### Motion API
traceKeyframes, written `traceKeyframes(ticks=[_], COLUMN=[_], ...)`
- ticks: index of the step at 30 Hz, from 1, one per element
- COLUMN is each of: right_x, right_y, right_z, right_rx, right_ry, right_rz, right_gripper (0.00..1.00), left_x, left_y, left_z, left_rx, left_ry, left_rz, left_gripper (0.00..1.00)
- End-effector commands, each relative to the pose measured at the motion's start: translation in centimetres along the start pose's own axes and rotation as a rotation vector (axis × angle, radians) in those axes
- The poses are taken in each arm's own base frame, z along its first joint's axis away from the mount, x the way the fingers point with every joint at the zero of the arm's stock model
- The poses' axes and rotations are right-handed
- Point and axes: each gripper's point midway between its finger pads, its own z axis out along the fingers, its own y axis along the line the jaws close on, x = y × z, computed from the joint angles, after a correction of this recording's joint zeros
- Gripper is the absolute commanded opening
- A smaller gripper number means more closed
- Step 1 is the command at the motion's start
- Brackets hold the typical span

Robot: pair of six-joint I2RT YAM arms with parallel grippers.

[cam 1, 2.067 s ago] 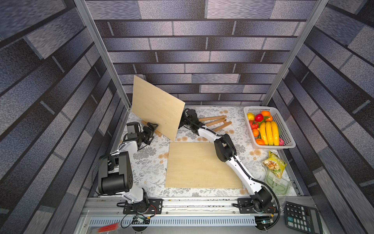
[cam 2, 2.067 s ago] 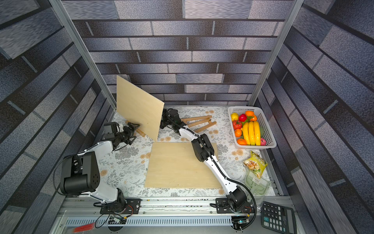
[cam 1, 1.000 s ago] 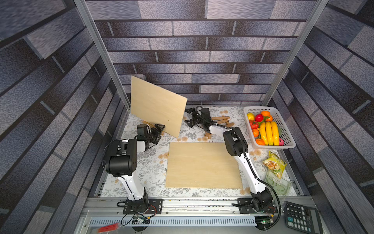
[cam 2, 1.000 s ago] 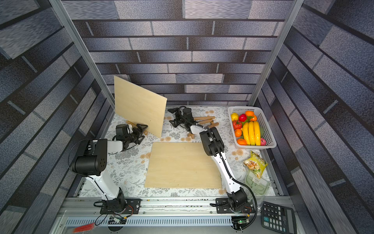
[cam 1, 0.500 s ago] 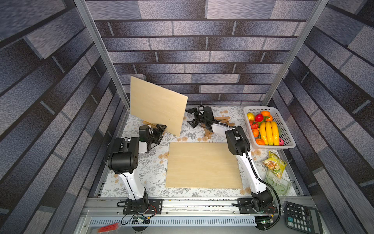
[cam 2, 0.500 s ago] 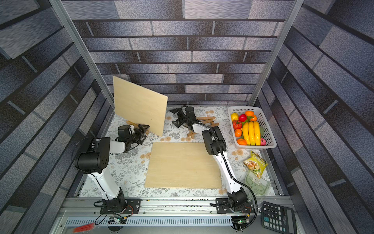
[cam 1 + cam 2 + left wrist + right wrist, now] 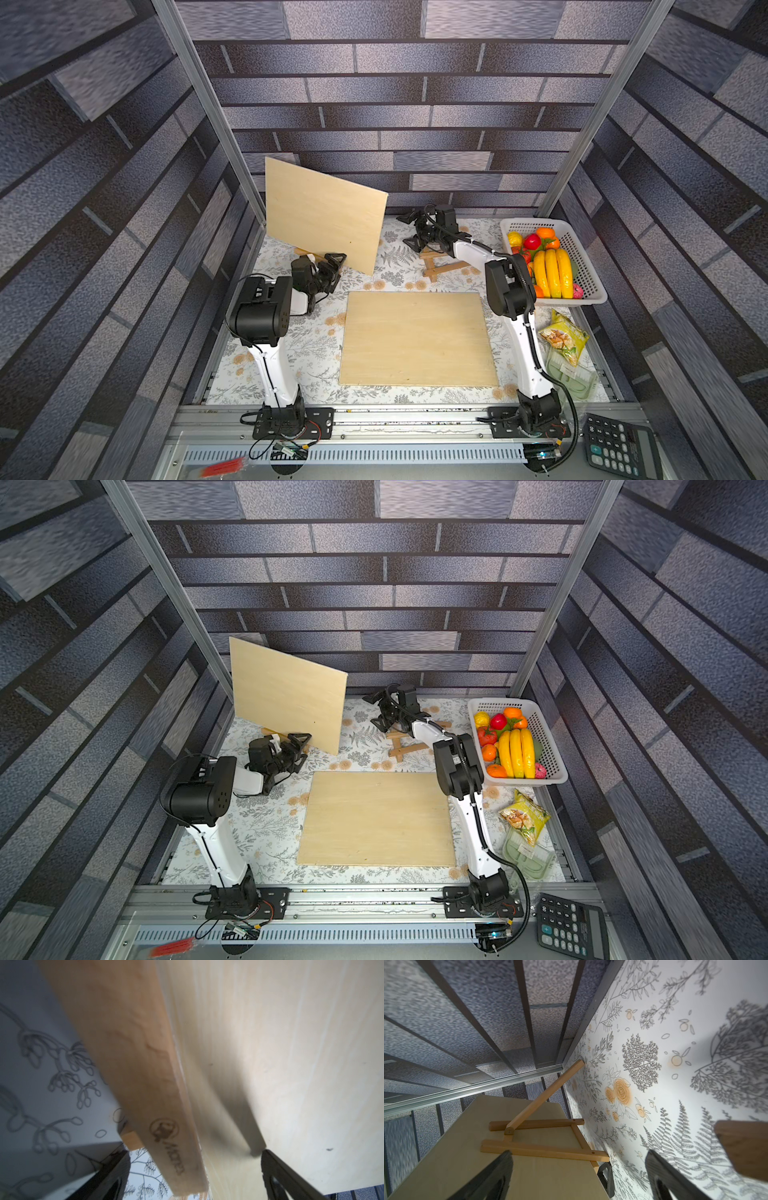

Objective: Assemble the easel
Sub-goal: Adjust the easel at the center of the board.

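Arms: I see white links and black joints on my left arm (image 7: pixel 274 374) and right arm (image 7: pixel 528 357).
Cables (image 7: pixel 575 419): black, looping.
Grip: black angular fingers (image 7: pixel 492 1178).

Upright board (image 7: pixel 324 216) plus flat board (image 7: pixel 415 336): two boards. Standing easel (image 7: pixel 544 1150) plus lying easel (image 7: pixel 444 267): two easels. Left arm (image 7: pixel 266 316) plus right arm (image 7: pixel 509 286): two arms. Basket (image 7: pixel 586 266): one. Bananas (image 7: pixel 550 272): three. Calculator (image 7: pixel 619 446): one. Snack bag (image 7: pixel 563 338): one.
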Motion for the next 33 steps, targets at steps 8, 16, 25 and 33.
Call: traceKeyframes(ticks=[8,16,25,33], right_x=[1.0,2.2,3.1,3.5], right_y=[1.7,7.2,2.4,-0.5], right_z=[-1.7,-7.3,-20.8,-22.9], right_rx=[0.03,0.163,0.597,0.596], right_ry=[0.036,-0.009,-0.04,-0.053], right_rz=[-0.123,-0.409,-0.254,-0.039], right_gripper=[1.0,1.0,1.0,0.87], left_x=[3.1,3.2,4.6,6.2], left_y=[2.3,-3.7,-5.9,-7.3], left_z=[-4.1,-6.8,-13.5,-14.1], left_rx=[-0.077,-0.074,-0.381,-0.459], left_ry=[0.008,0.046,0.079,0.114], left_rz=[-0.056,0.144,0.39,0.332], left_gripper=[1.0,1.0,1.0,1.0])
